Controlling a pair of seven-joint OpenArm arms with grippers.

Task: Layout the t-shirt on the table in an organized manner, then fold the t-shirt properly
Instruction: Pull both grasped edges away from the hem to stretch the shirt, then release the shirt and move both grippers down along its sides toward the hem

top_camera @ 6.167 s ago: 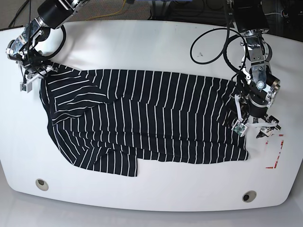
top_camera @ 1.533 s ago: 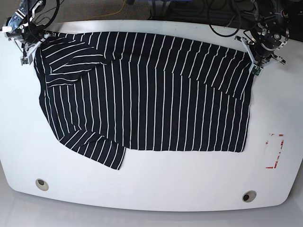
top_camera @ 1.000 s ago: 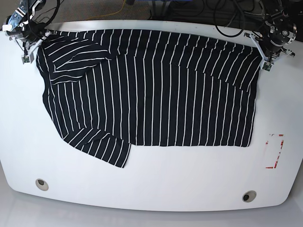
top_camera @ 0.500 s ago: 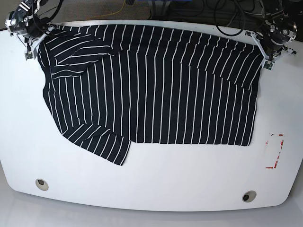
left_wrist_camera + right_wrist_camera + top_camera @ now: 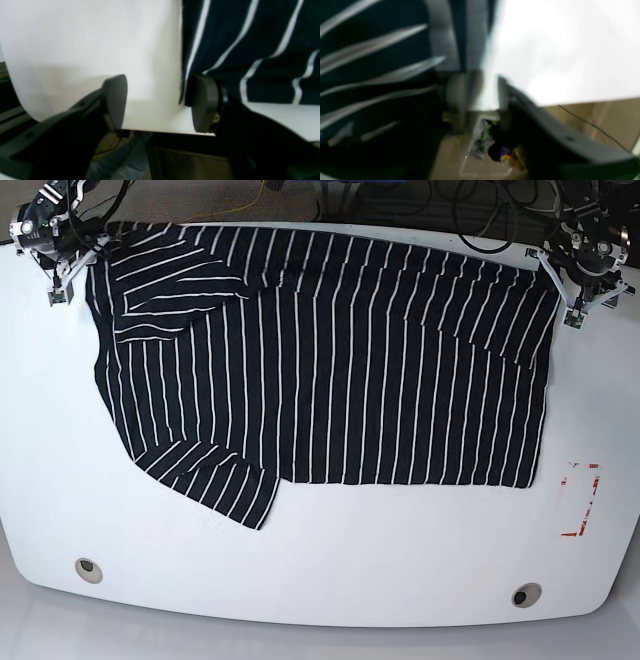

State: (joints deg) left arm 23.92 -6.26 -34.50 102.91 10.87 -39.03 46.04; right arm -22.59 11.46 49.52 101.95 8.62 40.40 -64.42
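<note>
- My left jaws [image 5: 157, 102] stand spread, one pad touching the shirt [image 5: 330, 360] hem; nothing pinched.
- My right jaws [image 5: 477, 97] look parted beside the cloth, though that view is blurred.
- The shirt lies spread across the upper worktop [image 5: 320, 560], one sleeve doubled over at upper left.
- Risk: a pad snagging the hem as I pull away, rumpling the layout.
- No readable writing.

t-shirt [image 5: 330, 360] flat on table [image 5: 320, 570]
</note>
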